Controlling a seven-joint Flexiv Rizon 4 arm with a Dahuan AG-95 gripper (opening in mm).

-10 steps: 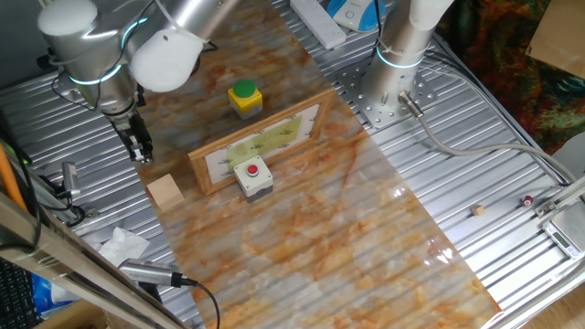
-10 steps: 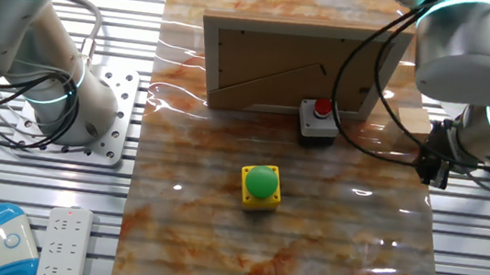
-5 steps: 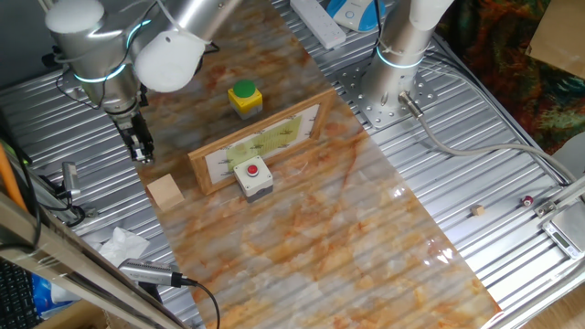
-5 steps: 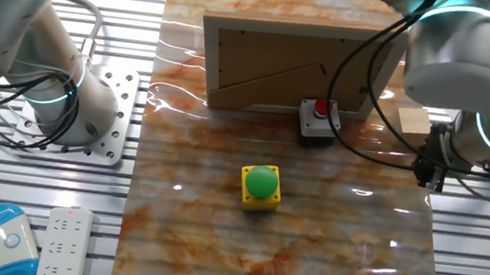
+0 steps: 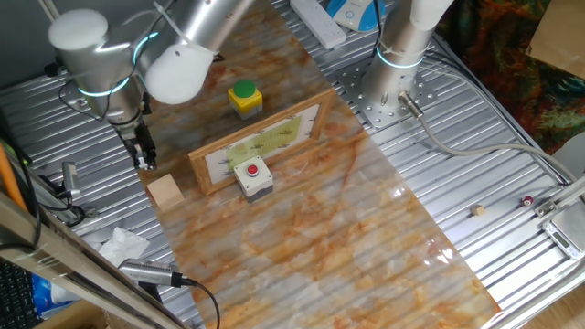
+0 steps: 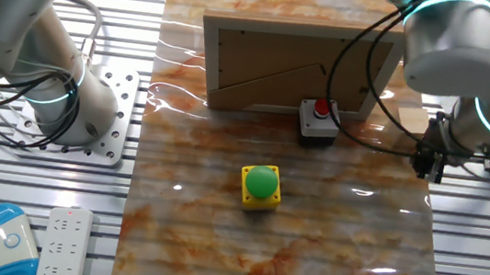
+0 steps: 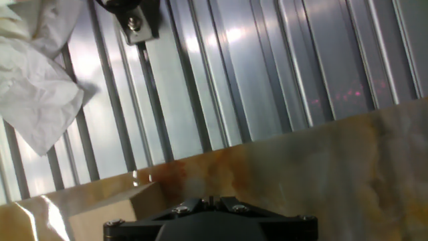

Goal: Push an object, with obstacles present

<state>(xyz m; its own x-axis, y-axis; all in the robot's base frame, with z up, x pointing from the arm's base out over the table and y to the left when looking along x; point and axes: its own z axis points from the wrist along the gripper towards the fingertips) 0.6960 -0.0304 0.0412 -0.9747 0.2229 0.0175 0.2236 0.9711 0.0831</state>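
The object, a plain light-tan wooden cube point(image 5: 165, 192), sits at the left edge of the marbled mat point(image 5: 347, 238); in the hand view its corner point(image 7: 110, 207) shows at lower left. My gripper point(image 5: 144, 162) hangs just behind the cube, a short gap away, fingers shut with nothing held; it also appears at the mat's right edge point(image 6: 427, 167) and at the bottom of the hand view point(image 7: 210, 199). The obstacles stand to the cube's right: the wooden-framed panel point(image 5: 260, 142), the grey box with red button point(image 5: 253, 176) and the yellow box with green button point(image 5: 245, 98).
Crumpled white tissue point(image 5: 123, 243) lies on the ridged metal table point(image 5: 512, 183) near the cube. A metal bracket point(image 7: 137, 23) is bolted to the ridges ahead of the hand. A second arm's base point(image 5: 402, 50) stands at the back.
My gripper has shifted a little along the mat's edge toward the cube. Cube, panel and button boxes have not moved.
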